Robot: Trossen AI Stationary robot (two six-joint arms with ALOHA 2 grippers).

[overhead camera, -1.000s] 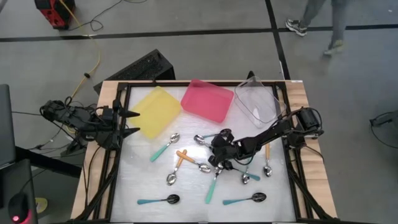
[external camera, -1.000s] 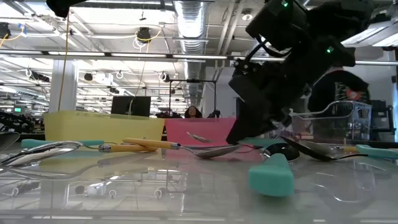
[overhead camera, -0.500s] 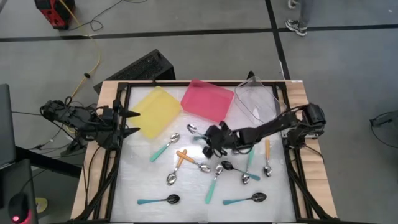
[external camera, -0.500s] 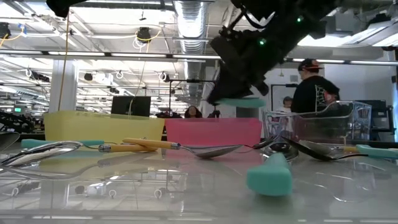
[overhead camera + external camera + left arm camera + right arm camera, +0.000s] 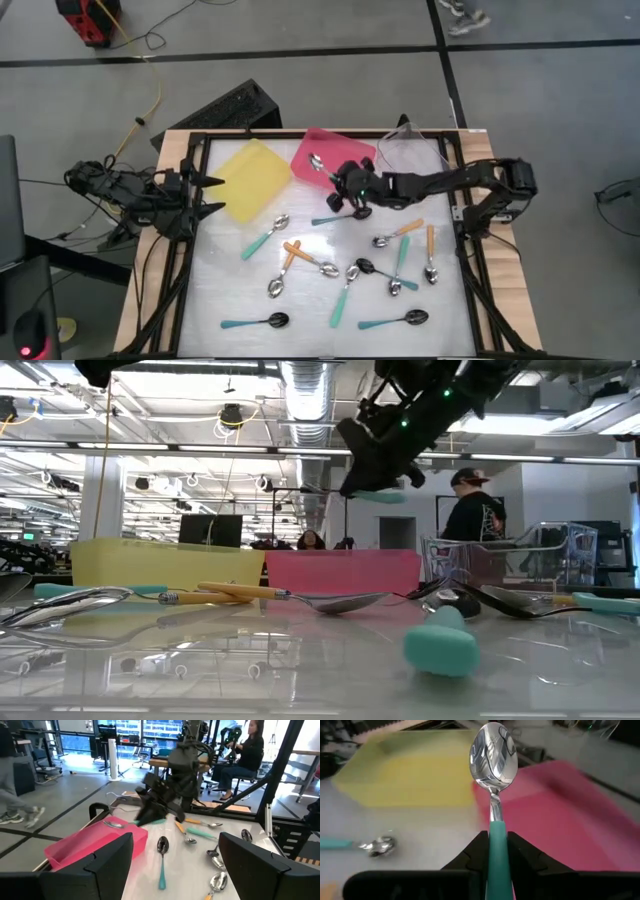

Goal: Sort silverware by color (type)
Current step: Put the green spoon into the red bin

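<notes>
My right gripper (image 5: 340, 182) hangs above the near edge of the pink tray (image 5: 345, 150), shut on a spoon with a teal handle and a shiny silver bowl (image 5: 493, 752). The bowl (image 5: 315, 161) reaches out over the tray. A yellow tray (image 5: 250, 178) lies to the left of the pink one and a clear tray (image 5: 410, 160) to its right. Several more spoons with teal or orange handles lie flat on the white table top. My left gripper (image 5: 205, 197) waits open at the table's left edge, beside the yellow tray. My right gripper pinches the spoon's teal handle (image 5: 497, 832) between its two fingers (image 5: 479, 851). The spoon lies along the fingers, its bowl pointing ahead of them. The fingers come from the table's right, slanting down. The spoon is lifted clear, with its handle end (image 5: 380, 497) sticking out below the gripper.
Teal-handled spoons (image 5: 345, 295) (image 5: 255, 322) (image 5: 395, 320) and orange-handled spoons (image 5: 291, 255) (image 5: 431, 240) are scattered over the table's middle and near right. A black frame rims the table. People show beyond the table: one standing (image 5: 475, 510), one seated (image 5: 247, 750).
My right gripper has risen from the spoons in the table's middle and gone toward the far edge, over the pink tray's near edge. It carries the teal-handled spoon, now lifted clear of the table, and has swung its bowl toward the tray.
</notes>
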